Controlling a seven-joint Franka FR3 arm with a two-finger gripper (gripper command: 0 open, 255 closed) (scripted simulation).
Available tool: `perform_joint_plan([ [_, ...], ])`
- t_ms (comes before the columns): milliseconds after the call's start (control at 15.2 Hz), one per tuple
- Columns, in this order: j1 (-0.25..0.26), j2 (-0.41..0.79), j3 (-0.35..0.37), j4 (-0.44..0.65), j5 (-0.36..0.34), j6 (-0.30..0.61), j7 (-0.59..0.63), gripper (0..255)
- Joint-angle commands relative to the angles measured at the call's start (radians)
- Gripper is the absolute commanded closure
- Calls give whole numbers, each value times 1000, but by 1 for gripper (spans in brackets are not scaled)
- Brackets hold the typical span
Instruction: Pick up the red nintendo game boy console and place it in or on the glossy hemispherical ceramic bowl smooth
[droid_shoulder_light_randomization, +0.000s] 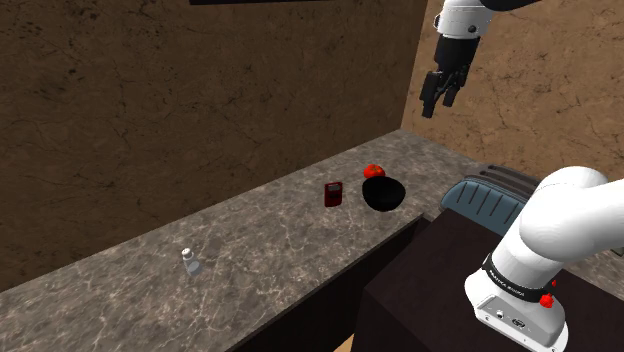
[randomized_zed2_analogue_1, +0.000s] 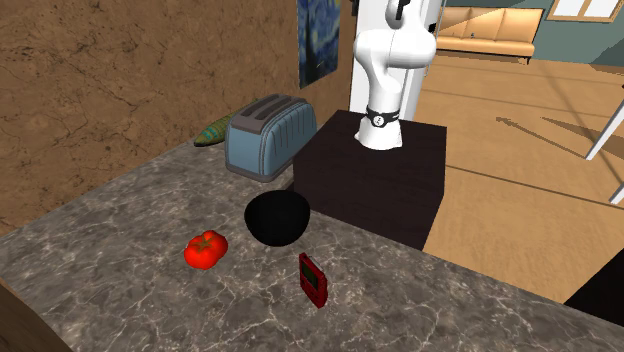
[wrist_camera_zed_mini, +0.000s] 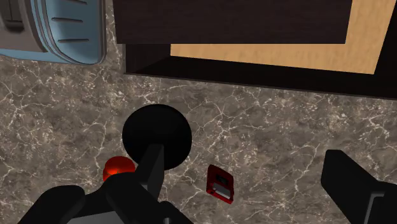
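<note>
From the shoulder view, the black gripper (droid_shoulder_light_randomization: 438, 100) hangs high above a marbled counter (droid_shoulder_light_randomization: 250, 240), where a red game console (droid_shoulder_light_randomization: 334, 193) sits just beside a black bowl (droid_shoulder_light_randomization: 383, 194). From the second exterior view, a tomato (randomized_zed2_analogue_1: 205, 249) lies near both. From the wrist view, the fingers (wrist_camera_zed_mini: 153, 168) stand wide apart, empty, the console far below between them.
</note>
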Motion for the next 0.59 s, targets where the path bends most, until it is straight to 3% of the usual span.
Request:
perform_joint_plan([
  [0,0,0,0,0,0,0,0,0],
  [528,26,225,-54,-45,-27,252,-124,0],
])
